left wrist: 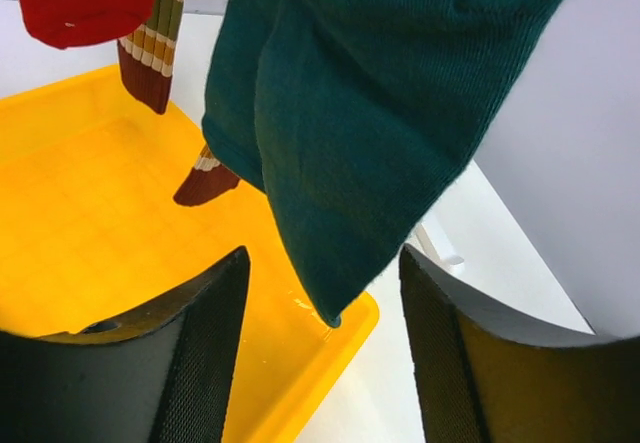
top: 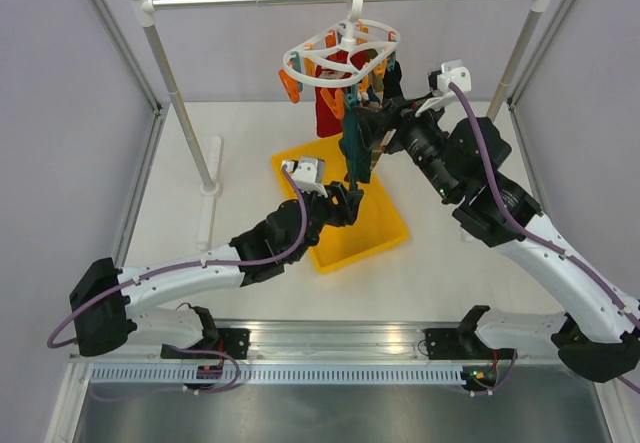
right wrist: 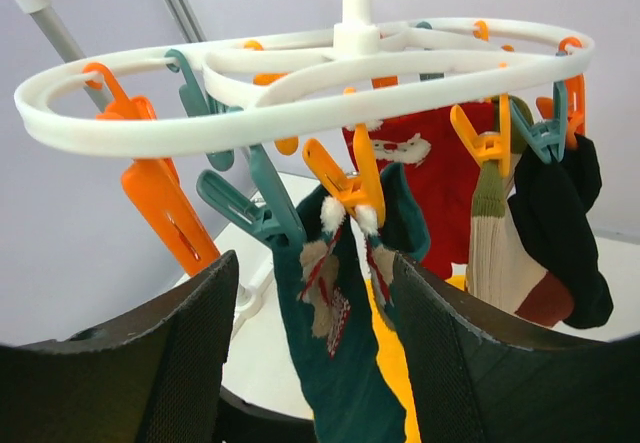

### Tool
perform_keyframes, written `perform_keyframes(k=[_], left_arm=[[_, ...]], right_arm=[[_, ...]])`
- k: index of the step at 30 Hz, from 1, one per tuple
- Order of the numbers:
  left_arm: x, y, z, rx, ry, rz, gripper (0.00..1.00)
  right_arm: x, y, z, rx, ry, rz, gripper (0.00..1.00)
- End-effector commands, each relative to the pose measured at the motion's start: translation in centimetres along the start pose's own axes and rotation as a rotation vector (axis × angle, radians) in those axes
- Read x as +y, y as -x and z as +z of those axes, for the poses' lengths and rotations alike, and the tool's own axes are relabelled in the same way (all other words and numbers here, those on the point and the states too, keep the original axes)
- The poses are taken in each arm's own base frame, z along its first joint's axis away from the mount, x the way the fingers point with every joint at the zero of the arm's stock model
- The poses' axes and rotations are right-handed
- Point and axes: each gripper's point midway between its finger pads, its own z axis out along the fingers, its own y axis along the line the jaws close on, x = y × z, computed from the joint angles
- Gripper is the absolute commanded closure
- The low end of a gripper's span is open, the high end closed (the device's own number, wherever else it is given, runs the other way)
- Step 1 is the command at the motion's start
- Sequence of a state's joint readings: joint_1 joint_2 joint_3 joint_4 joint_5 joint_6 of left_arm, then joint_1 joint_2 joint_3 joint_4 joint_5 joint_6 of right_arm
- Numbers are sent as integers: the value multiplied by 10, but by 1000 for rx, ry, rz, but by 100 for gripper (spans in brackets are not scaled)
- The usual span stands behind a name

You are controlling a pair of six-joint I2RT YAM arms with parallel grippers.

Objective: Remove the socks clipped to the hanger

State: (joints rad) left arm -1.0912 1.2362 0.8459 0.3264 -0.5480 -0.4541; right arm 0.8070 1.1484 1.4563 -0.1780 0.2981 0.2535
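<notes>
The white oval hanger (top: 340, 56) hangs by its hook from the metal rail. Red (top: 328, 113) and dark teal (top: 357, 153) socks hang clipped over a yellow tray. In the right wrist view the hanger (right wrist: 300, 73) holds a teal sock (right wrist: 340, 353) under an orange clip (right wrist: 352, 189), and also red (right wrist: 440, 178), tan striped (right wrist: 500, 253) and black (right wrist: 560, 233) socks. My right gripper (right wrist: 315, 263) is open with a finger on each side of the teal sock's top. My left gripper (left wrist: 325, 263) is open, and the teal sock's toe (left wrist: 330, 308) dangles between its fingers.
The yellow tray (top: 385, 233) lies under the hanger and also shows in the left wrist view (left wrist: 90, 253). The rail's posts (top: 185, 123) stand at the back left and right. Several orange and teal clips (right wrist: 165, 213) hang without socks. The cage walls close in both sides.
</notes>
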Motion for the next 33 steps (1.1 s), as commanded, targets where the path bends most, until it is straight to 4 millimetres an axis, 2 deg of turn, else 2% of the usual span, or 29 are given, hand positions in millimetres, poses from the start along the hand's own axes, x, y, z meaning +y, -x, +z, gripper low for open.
perform_keyframes(k=[1, 7, 14, 23, 27, 32, 33], left_arm=[[-10, 14, 4, -60, -6, -5, 35], [-10, 14, 7, -64, 6, -6, 45], [-13, 12, 10, -60, 4, -6, 55], [-18, 13, 12, -58, -7, -2, 73], [-20, 12, 14, -56, -7, 2, 81], [-22, 10, 16, -52, -9, 7, 83], [-22, 9, 17, -50, -6, 9, 87]], right_arm=[[3, 24, 4, -59, -6, -13, 32], [8, 26, 10, -62, -9, -29, 32], [22, 28, 13, -69, -13, -58, 32], [12, 22, 22, -72, -98, -84, 32], [15, 25, 23, -90, -91, -80, 32], [24, 27, 24, -100, -69, -85, 32], [26, 27, 24, -102, -67, -89, 32]])
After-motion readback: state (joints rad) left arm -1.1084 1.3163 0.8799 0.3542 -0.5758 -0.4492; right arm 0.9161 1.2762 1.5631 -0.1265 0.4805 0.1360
